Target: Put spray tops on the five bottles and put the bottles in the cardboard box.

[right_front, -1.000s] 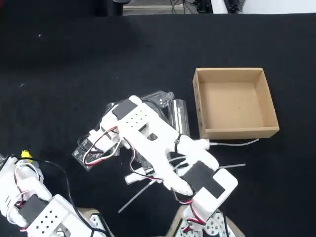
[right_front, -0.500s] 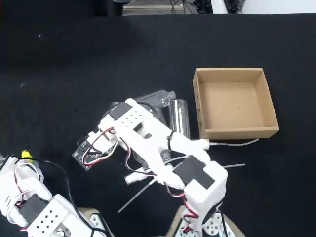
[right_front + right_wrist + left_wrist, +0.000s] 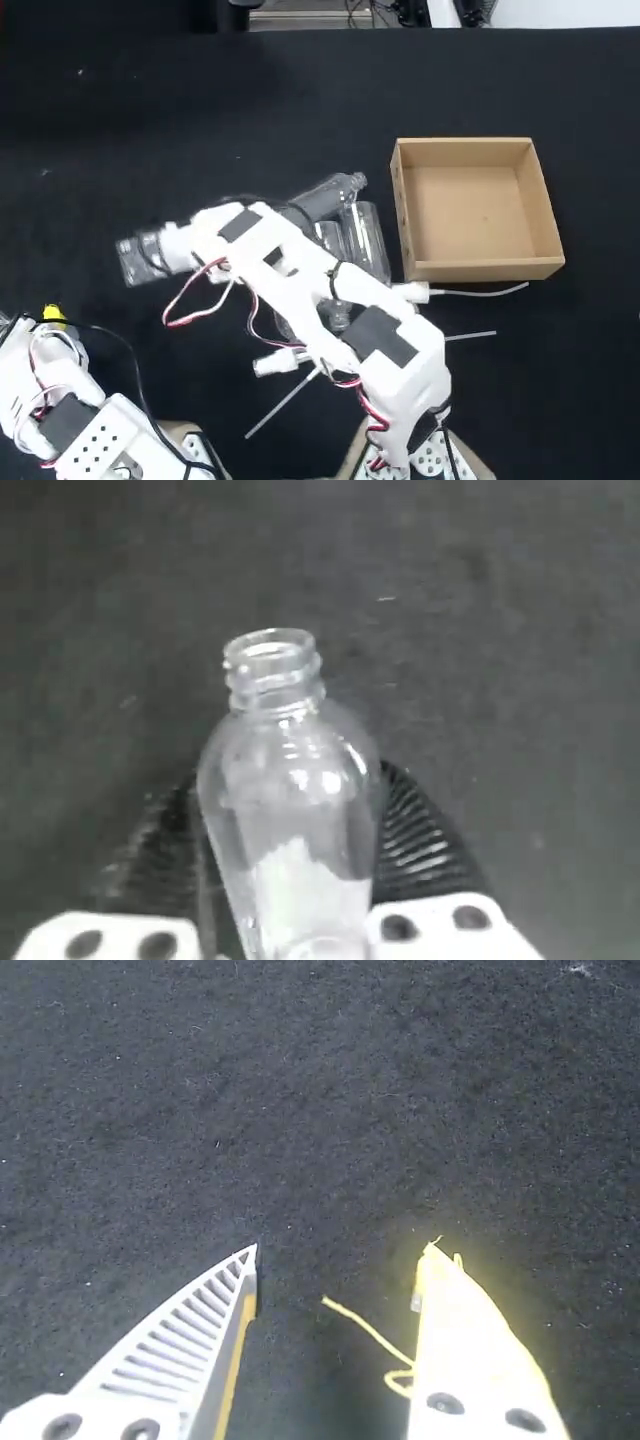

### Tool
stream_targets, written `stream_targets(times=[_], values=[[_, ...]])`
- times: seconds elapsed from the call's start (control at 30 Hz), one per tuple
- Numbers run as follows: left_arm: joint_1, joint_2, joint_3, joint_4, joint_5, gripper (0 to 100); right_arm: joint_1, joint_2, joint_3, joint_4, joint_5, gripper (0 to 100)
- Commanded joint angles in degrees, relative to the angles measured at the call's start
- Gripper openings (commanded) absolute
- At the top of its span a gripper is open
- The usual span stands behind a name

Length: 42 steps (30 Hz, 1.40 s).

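My right gripper (image 3: 168, 250) is shut on a clear uncapped bottle (image 3: 135, 258), held out to the left of the bottle pile. In the right wrist view the bottle (image 3: 285, 780) stands between the dark fingers (image 3: 415, 830) with its open neck pointing away. Several more clear bottles (image 3: 330, 195) (image 3: 365, 238) lie just left of the empty cardboard box (image 3: 475, 262). A white spray top (image 3: 275, 362) lies under the right arm, another (image 3: 420, 292) by the box's front corner. My left gripper (image 3: 340, 1265) is open over bare black cloth, at the near left edge (image 3: 45, 318).
Thin dip tubes (image 3: 470, 337) (image 3: 285, 400) lie loose on the black cloth near the right arm's base. The right arm's body covers part of the bottle pile. Bare cloth stretches across the far and left side of the table.
The right gripper has swung left with the clear bottle in it, carrying it away from the pile. The left arm has not moved.
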State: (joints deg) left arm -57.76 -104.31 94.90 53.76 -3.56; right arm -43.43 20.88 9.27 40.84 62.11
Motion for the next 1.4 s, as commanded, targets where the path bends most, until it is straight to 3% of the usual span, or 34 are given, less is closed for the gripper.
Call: stream_targets(times=[0.0,0.2,0.4,0.57,0.8,0.93,1.03,1.23,1.37], values=[[-1.0,-0.4,-1.3,-0.6,0.4,24,0.5,-6.4,-7.6,-1.7,-10.6,1.1],[-0.7,-0.4,-1.1,-0.6,0.4,24,3.7,-18.8,-12.9,11.4,-30.2,1.1],[-0.7,-0.4,-1.0,-0.6,0.4,24,11.0,-25.0,-14.1,25.6,-38.8,1.1],[-0.7,-0.4,-1.0,-0.6,0.4,24,23.6,-29.1,-16.0,35.3,-46.5,1.1],[-0.5,-0.4,-0.9,-0.5,0.4,24,45.4,-35.7,-15.8,44.7,-44.0,1.1],[1.5,-0.4,-1.0,0.9,0.3,24,59.3,-39.0,-12.0,45.8,-43.9,1.1],[2.7,-0.4,-1.3,2.3,0.3,24,68.9,-40.2,-5.4,45.4,-39.6,1.1],[2.8,-0.4,-1.3,2.3,0.3,24,91.1,-38.5,13.1,31.0,-28.5,1.1],[2.9,-0.4,-1.3,2.1,0.3,24,98.7,-36.4,23.8,21.5,-22.6,1.1]])
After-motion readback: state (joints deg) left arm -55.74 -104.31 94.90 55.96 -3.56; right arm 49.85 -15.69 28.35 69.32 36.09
